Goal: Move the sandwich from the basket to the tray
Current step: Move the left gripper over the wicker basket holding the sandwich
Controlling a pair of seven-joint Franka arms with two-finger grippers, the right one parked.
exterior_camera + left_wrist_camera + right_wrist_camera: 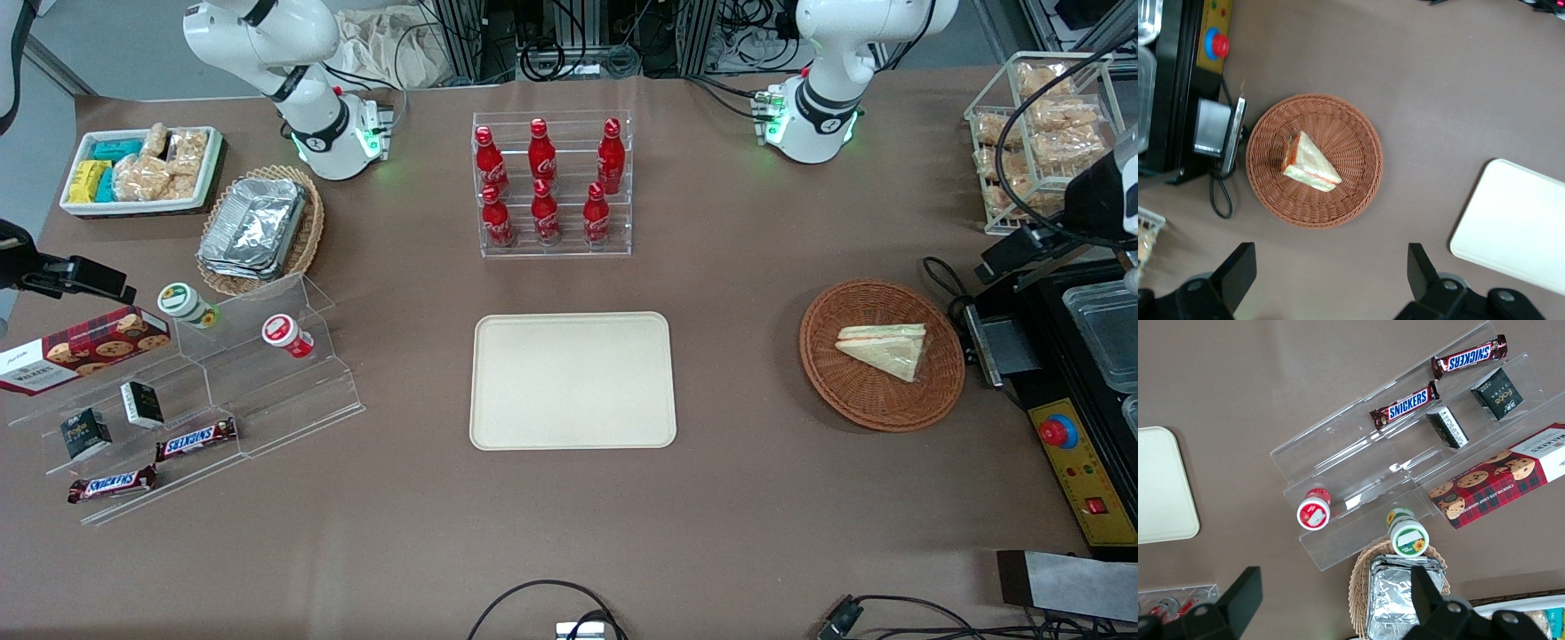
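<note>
Two black fingers (1238, 270) of the gripper (1331, 273) sit closest to the wrist camera. They are spread wide apart and hold nothing. The gripper hangs high over the brown table (1418, 73), up above the basket (1358, 143) and a little off from it.

Down below, the round reddish-brown basket sits on the table. The sandwich (1310, 163) lies flat in the middle of it. It is a pale white wedge, and orange and green filling shows along its edge. Nothing touches it.

Next to the basket is a black box with a yellow panel and a red button (1220, 45). A black cable (1221, 200) curls on the table just beside the basket.

The cream tray (572, 380) lies flat in the middle of the table, well apart from the basket, toward the parked arm's end. Farther from the front camera than the tray stands a clear rack of red bottles (544, 182).
</note>
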